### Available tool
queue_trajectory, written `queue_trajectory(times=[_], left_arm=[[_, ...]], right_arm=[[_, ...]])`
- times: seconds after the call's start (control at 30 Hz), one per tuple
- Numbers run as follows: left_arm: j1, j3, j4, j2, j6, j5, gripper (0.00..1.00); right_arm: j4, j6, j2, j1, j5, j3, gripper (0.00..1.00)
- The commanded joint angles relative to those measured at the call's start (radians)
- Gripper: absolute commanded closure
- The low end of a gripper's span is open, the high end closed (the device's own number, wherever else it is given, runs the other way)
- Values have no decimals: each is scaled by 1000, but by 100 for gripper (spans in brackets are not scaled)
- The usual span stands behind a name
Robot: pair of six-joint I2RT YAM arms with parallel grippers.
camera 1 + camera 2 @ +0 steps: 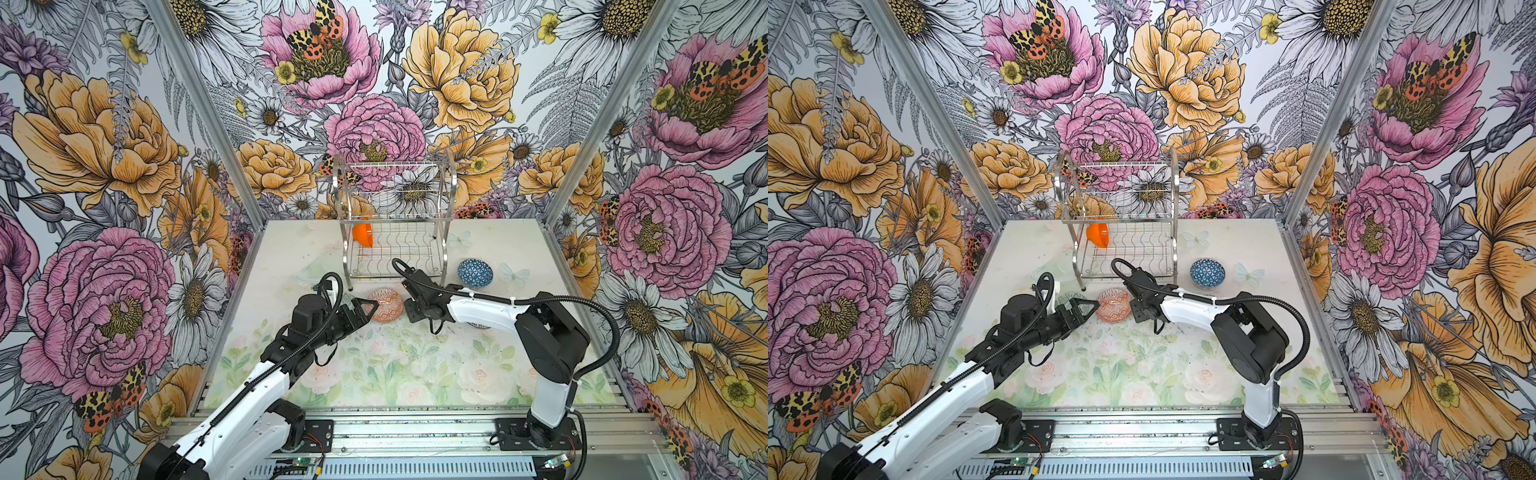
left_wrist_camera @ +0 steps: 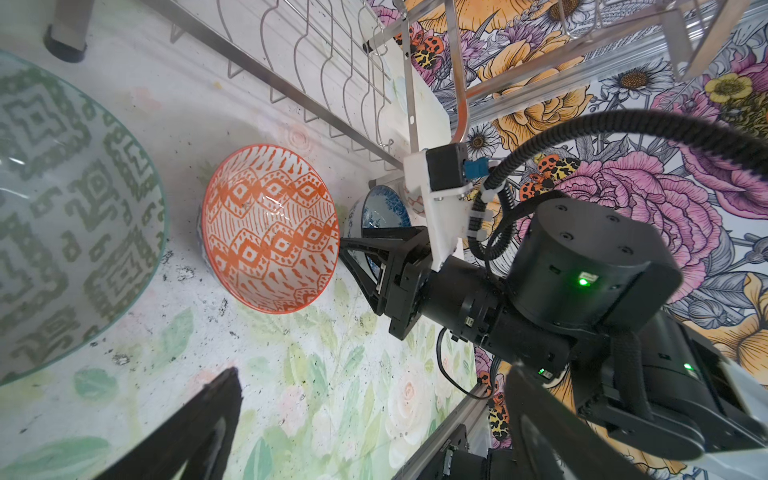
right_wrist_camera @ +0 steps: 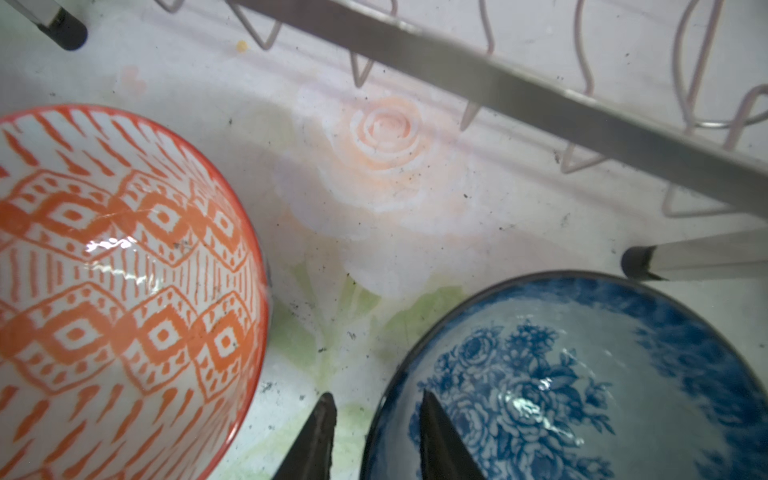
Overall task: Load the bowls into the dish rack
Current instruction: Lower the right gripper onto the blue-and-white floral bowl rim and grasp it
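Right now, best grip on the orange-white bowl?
I'd pinch the orange-white bowl at its left rim, one jaw inside, one outside, descending from above: it sits upright, mouth up, and the right gripper and blue floral bowl crowd its right side.

L end effector (image 1: 366, 311) wide, R (image 3: 376, 397) half-open

I am looking into a booth closed on three sides. The back wall (image 1: 374, 83), left wall (image 1: 83, 208) and right wall (image 1: 685, 208) all carry the same bold wallpaper: big pink and orange-yellow blooms, white daisies, grey ferns and spotted orange moths. Bare aluminium posts (image 1: 201, 104) mark the corners. The bench (image 1: 395, 374) has a pale, scuffed print of roses and green leaves, and a slotted aluminium rail (image 1: 415, 432) runs along its near edge. The light is bright and even.
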Motion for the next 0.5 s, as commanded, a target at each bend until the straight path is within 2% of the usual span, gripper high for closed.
queue_trajectory(times=[0.0,0.23,0.47], left_arm=[[-6,2,18,-7,21,-8,1],[-4,4,0,-17,29,-14,2],[-4,5,1,-13,28,-19,1]], right_arm=[[-8,-6,14,2,12,34,71],[-7,1,-18,3,20,29,87],[-7,8,-93,2,2,4,97]])
